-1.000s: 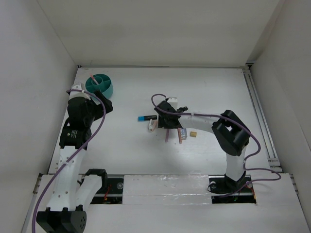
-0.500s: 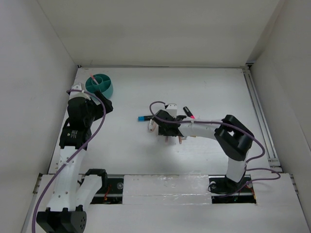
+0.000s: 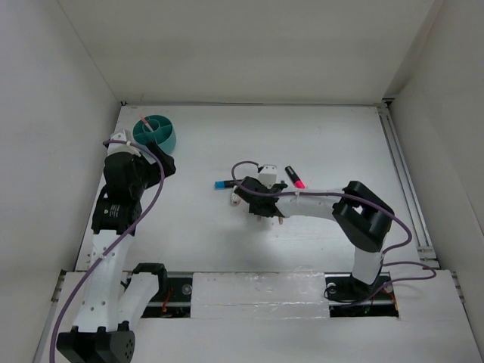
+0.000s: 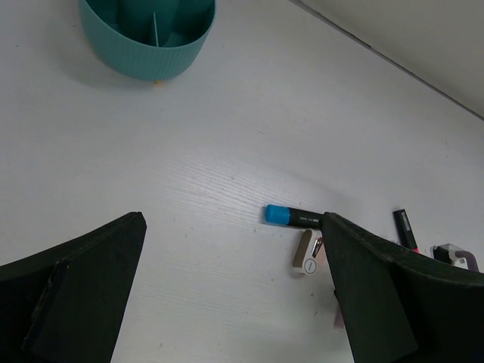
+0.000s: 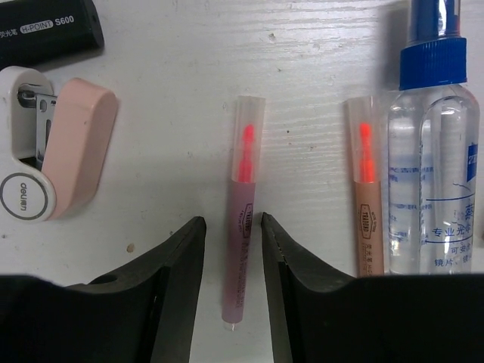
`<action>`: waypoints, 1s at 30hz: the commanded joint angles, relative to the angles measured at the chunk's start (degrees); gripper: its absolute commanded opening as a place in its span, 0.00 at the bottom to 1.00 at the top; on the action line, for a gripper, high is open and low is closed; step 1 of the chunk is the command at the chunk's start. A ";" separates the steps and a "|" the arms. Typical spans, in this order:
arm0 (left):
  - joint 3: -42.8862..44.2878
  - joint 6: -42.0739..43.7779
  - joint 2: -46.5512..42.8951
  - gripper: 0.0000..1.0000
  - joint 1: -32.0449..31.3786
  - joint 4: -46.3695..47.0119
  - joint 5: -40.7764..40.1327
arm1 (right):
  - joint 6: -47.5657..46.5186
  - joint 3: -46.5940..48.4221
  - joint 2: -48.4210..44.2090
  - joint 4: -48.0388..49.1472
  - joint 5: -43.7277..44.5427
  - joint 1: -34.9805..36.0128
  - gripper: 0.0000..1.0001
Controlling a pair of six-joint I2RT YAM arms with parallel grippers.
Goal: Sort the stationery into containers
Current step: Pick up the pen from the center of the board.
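Observation:
My right gripper (image 5: 233, 227) is open and low over the table, its jaws astride a thin salmon-pink pen (image 5: 243, 249) that lies flat. A second pen (image 5: 365, 197) and the clear blue-capped bottle (image 5: 435, 174) lie to its right. The pink-white stapler (image 5: 53, 155) and a black marker (image 5: 45, 30) lie to its left. In the top view the right gripper (image 3: 261, 214) is mid-table, with the blue-ended marker (image 3: 224, 184) and the pink-ended marker (image 3: 295, 176) nearby. The teal tub (image 3: 155, 134) stands at the far left and holds one pink pen (image 3: 144, 123). My left gripper (image 3: 162, 162) is open and empty beside it.
The left wrist view shows the tub (image 4: 147, 38) at the top left, and the blue-ended marker (image 4: 291, 217), the stapler (image 4: 306, 252) and the pink-ended marker (image 4: 406, 229) at the right. White walls enclose the table on three sides.
My right gripper has moved toward the near edge, uncovering the pink-ended marker, and now sits over the pens. The left arm has not moved.

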 commanded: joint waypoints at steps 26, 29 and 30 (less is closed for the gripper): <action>-1.54 0.81 0.88 1.00 0.11 5.21 9.99 | -7.63 -2.72 -9.29 1.47 -2.40 2.83 0.00; -2.06 1.42 2.73 1.00 0.11 7.57 18.87 | -13.61 -6.04 -16.59 10.60 -6.00 2.83 0.00; -2.76 1.42 3.60 1.00 0.11 8.19 21.06 | -17.10 -6.06 -17.56 15.24 -7.22 2.83 0.00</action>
